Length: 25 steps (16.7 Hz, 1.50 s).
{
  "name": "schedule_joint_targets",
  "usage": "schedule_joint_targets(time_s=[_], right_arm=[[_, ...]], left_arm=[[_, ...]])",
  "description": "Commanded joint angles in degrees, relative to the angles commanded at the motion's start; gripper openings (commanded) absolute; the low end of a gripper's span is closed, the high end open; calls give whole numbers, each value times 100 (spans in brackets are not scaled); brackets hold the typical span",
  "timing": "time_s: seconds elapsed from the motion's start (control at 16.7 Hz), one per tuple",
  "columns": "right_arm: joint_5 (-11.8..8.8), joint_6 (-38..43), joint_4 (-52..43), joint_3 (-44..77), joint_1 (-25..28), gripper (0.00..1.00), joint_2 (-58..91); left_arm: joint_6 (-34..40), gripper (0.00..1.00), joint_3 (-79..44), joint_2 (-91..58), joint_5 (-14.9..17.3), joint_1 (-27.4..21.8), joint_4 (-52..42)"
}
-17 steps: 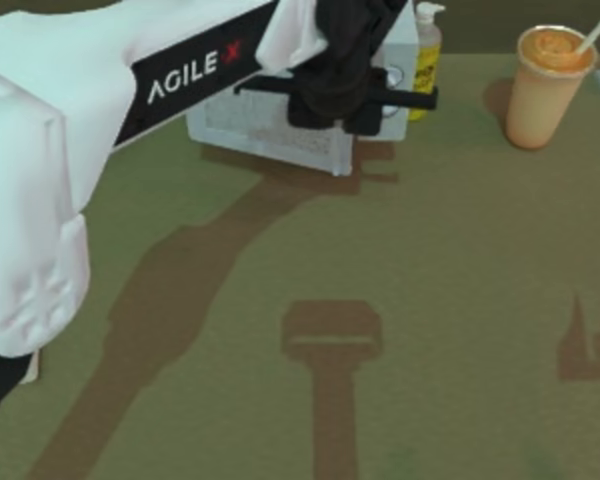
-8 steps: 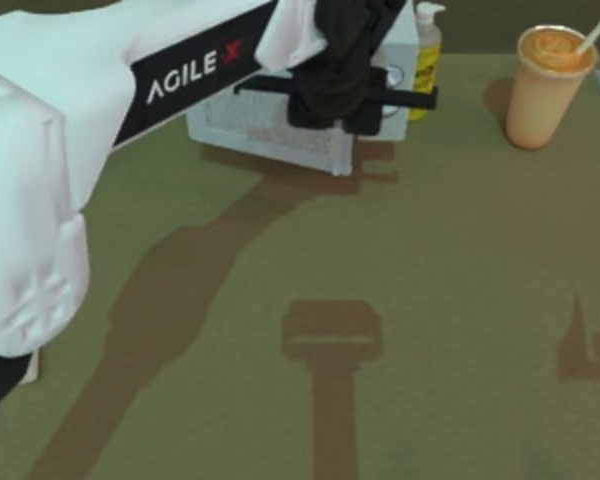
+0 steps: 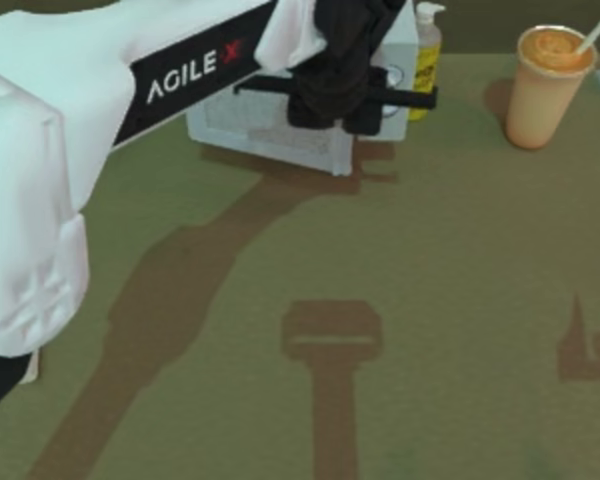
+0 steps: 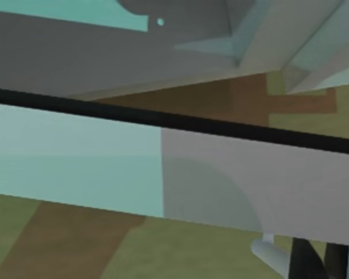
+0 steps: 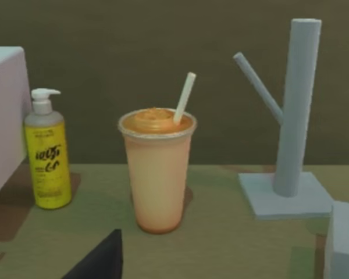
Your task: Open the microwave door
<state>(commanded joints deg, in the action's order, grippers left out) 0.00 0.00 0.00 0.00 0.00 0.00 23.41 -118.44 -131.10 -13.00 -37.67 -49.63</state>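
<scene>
From the top view, my left arm reaches across from the left side to the microwave [image 3: 280, 125] at the far edge of the surface [image 3: 430, 300]. My left gripper [image 3: 342, 92] sits over the front of the oven, its black body covering the right end of the microwave door [image 3: 265, 130] — I cannot tell how the jaws stand. A yellow pump bottle [image 3: 426, 55] stands just beside the microwave's right side, and an orange drink cup [image 3: 546, 85] with a straw stands farther right.

The left wrist view is filled by a pale panel with a dark edge, very close.

The right wrist view shows the bottle, the cup and a grey stand [image 5: 291, 128] — a black finger of my right gripper shows at the bottom edge.
</scene>
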Motion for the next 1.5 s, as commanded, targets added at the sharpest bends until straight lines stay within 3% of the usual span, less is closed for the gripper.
schedule_joint_targets(time_s=[0.6, 1.5], right_arm=[[0, 0, 0, 0, 0, 100, 0], [0, 0, 0, 0, 0, 100, 0]], left_arm=[[-627, 0, 1054, 632, 323, 83, 546], [-628, 0, 1056, 634, 324, 84, 547]])
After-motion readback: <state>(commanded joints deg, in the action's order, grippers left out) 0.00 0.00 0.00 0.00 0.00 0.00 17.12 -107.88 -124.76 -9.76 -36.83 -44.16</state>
